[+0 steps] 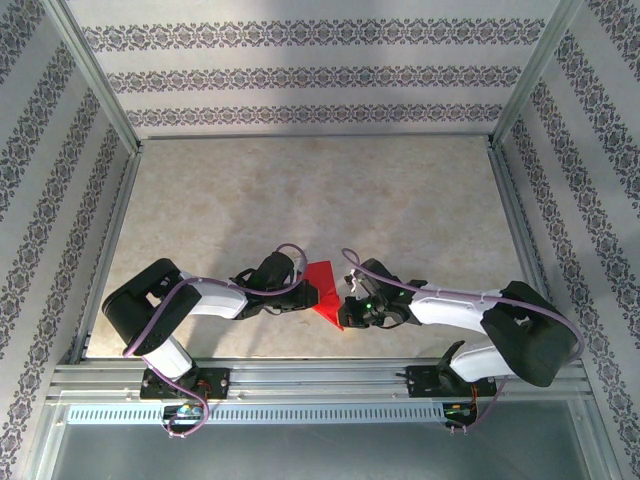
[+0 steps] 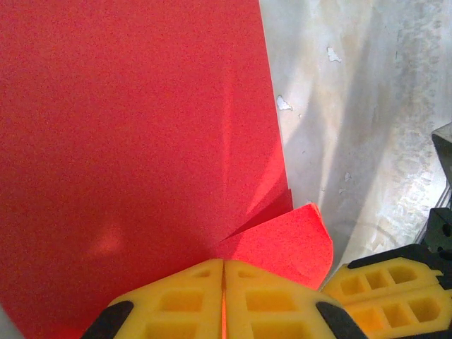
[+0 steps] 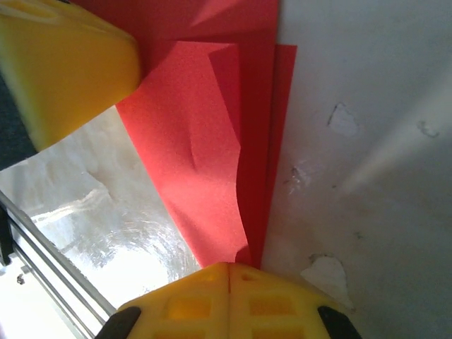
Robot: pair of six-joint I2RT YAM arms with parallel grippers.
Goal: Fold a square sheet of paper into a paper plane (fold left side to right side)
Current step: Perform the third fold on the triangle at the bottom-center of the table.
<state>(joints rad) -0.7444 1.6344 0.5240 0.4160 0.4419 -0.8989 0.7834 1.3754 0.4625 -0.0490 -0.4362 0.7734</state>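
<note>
The square sheet of paper (image 1: pixel 325 288) is bright red and lies folded into a pointed, layered shape at the near middle of the table, not a slim dart. My left gripper (image 1: pixel 302 283) is shut on its left side. In the left wrist view the sheet (image 2: pixel 127 141) spreads ahead of my left gripper (image 2: pixel 224 265), a thin red line showing between the yellow pads, and a curled flap (image 2: pixel 289 240) lifts at the right. My right gripper (image 1: pixel 349 300) is shut on the sheet's near right corner. In the right wrist view its layers (image 3: pixel 201 148) run up from my right gripper (image 3: pixel 228 267).
The beige table (image 1: pixel 300 190) has chipped white spots (image 3: pixel 342 120). An aluminium rail (image 1: pixel 320 372) runs along the near edge, close under both grippers. Patterned walls (image 1: pixel 300 75) close in the back and sides. The left gripper's yellow finger (image 3: pixel 63 63) reaches into the right wrist view.
</note>
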